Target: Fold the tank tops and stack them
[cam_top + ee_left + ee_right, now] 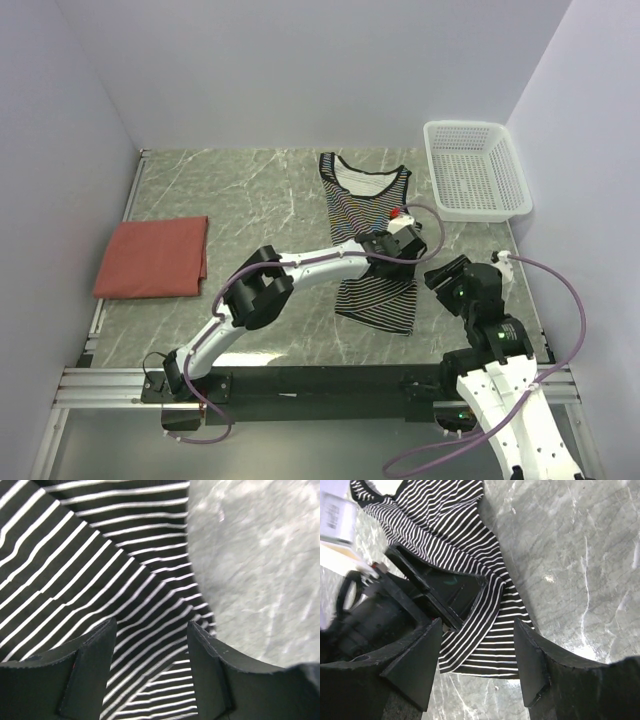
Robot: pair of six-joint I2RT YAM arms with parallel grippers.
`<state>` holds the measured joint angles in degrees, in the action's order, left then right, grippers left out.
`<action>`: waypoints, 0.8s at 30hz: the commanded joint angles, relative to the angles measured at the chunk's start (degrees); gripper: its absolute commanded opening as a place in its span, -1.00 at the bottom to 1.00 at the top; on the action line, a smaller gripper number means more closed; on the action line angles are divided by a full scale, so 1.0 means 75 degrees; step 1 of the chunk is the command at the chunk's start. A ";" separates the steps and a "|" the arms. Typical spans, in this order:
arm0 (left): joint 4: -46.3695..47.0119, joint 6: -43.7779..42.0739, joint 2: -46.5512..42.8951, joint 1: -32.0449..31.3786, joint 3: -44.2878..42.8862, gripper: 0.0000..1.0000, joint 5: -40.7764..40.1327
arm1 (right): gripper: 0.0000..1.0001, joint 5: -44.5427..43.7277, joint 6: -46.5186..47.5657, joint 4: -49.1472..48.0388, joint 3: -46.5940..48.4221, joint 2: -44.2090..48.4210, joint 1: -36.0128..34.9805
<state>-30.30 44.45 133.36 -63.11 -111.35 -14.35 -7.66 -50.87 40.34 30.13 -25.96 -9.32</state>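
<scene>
black-and-white striped tank top, brick-red top, white mesh basket, grey-green marbled table

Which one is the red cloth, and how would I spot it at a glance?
Start at the green marbled table and look to its left side. There lies the red top, alone near the edge. Unlike the striped top, which lies spread out, and the white basket, it is plain red and folded into a rectangle.
</scene>
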 commanded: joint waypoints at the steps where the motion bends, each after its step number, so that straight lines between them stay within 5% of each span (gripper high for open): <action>1: -0.0048 0.0401 0.0005 -0.0221 -0.0924 0.28 -0.0582 | 0.31 -0.0139 0.0115 -0.0093 0.0119 0.0179 0.0048; 17: -0.0143 0.1257 0.0722 -0.0292 -0.1138 0.20 -0.1204 | 0.31 0.0119 0.0138 -0.0210 0.0037 0.0273 0.0036; 20: -0.0131 0.1316 0.0804 -0.0292 -0.1196 0.13 -0.1192 | 0.31 0.0131 0.0138 -0.0210 0.0002 0.0297 0.0048; 24: -0.0038 0.1351 0.0723 -0.0292 -0.0998 -0.23 -0.1204 | 0.31 0.0096 0.0150 -0.0210 -0.0103 0.0390 0.0036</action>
<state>-31.97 53.84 139.46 -64.97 -118.61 -21.98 -6.57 -50.46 40.23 29.80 -23.92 -9.21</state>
